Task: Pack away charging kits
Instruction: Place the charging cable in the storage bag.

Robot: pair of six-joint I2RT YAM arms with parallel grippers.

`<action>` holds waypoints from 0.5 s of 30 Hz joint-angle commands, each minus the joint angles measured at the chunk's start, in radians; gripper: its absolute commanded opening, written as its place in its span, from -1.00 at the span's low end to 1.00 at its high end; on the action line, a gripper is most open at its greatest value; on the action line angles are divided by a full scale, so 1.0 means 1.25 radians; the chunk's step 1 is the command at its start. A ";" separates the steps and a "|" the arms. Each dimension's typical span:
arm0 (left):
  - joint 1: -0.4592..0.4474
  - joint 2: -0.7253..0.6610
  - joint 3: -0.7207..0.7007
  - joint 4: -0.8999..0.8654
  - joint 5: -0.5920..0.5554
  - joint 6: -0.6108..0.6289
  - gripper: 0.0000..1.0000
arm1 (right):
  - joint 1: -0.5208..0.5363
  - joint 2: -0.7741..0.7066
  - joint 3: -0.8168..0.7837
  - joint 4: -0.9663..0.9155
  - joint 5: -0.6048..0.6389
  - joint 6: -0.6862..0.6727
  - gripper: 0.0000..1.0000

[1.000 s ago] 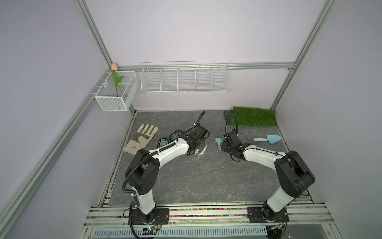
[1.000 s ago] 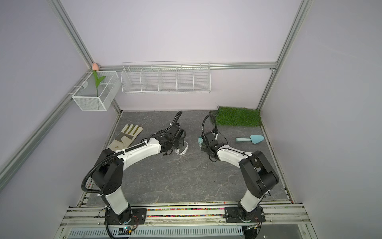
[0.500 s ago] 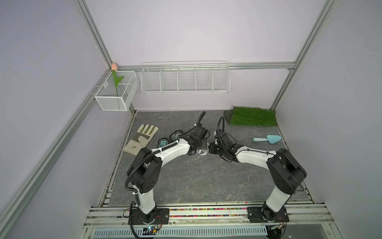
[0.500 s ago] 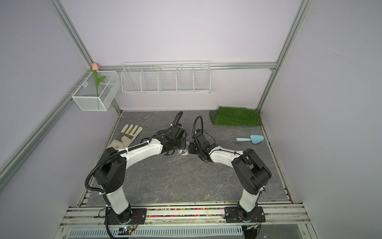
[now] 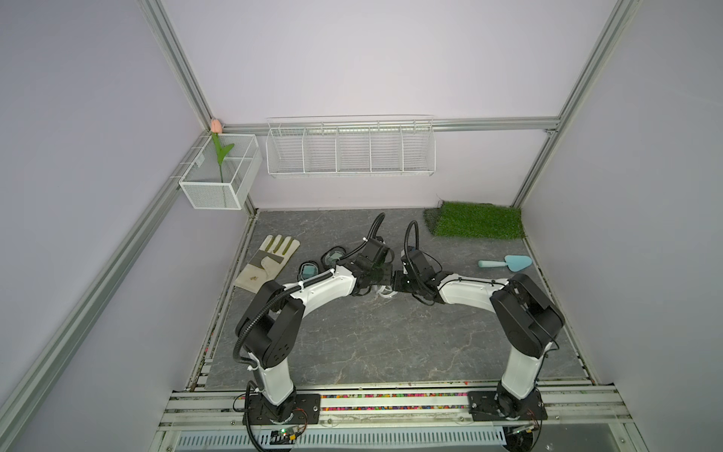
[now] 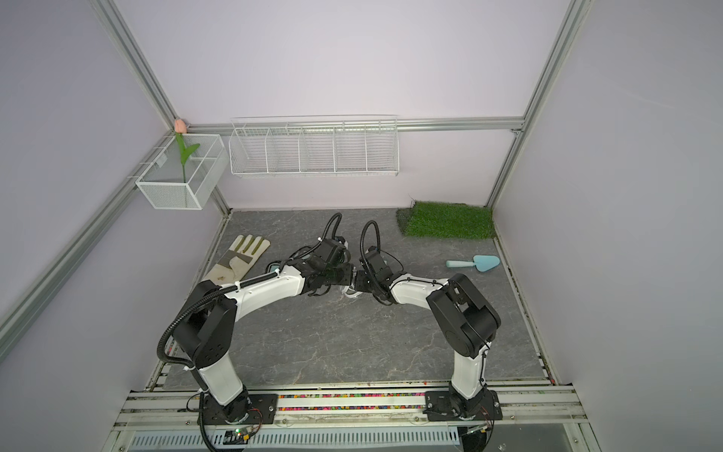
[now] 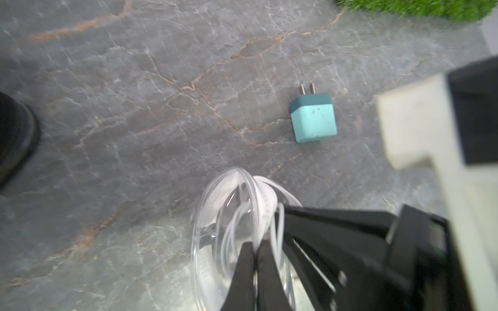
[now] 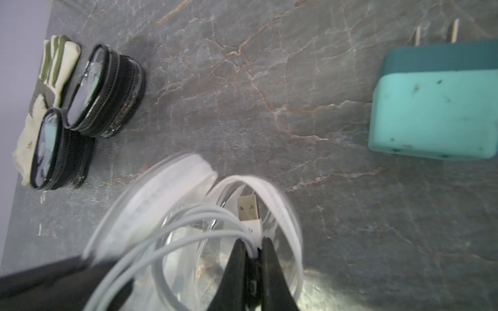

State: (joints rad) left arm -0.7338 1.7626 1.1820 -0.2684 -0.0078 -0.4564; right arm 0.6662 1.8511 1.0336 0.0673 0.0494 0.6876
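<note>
white cable (image 8: 252, 224) is pinched in the right claw (image 8: 253, 243), white case (image 7: 265, 202) is clamped at its rim by the left claw (image 7: 256, 243), teal plug (image 7: 314, 121) is left lying just beside.

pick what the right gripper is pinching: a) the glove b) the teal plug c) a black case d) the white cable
d: in the right wrist view the right gripper is shut on the white cable just behind its usb end, and the teal plug lies apart from it.

The left arm (image 5: 321, 283) and right arm (image 5: 469, 291) meet over the white case (image 5: 385, 294), two black-rimmed cases (image 5: 308, 270) near the glove (image 5: 268, 263).
</note>
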 commanded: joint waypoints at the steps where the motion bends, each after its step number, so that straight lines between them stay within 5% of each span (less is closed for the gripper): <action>1: 0.023 -0.047 -0.040 0.049 0.052 -0.021 -1.00 | -0.023 0.010 0.002 -0.011 0.022 -0.003 -0.87; 11: 0.044 -0.058 -0.068 0.111 0.129 -0.031 -1.00 | 0.019 0.023 0.085 -0.156 0.134 -0.044 -0.87; 15: 0.033 -0.040 -0.049 0.089 0.023 -0.027 -1.00 | 0.035 0.026 0.094 -0.173 0.134 -0.061 -0.87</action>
State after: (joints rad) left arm -0.6834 1.7004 1.0958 -0.1581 0.1005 -0.4854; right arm 0.6979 1.8668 1.1412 -0.0952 0.1772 0.6418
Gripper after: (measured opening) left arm 0.047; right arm 0.108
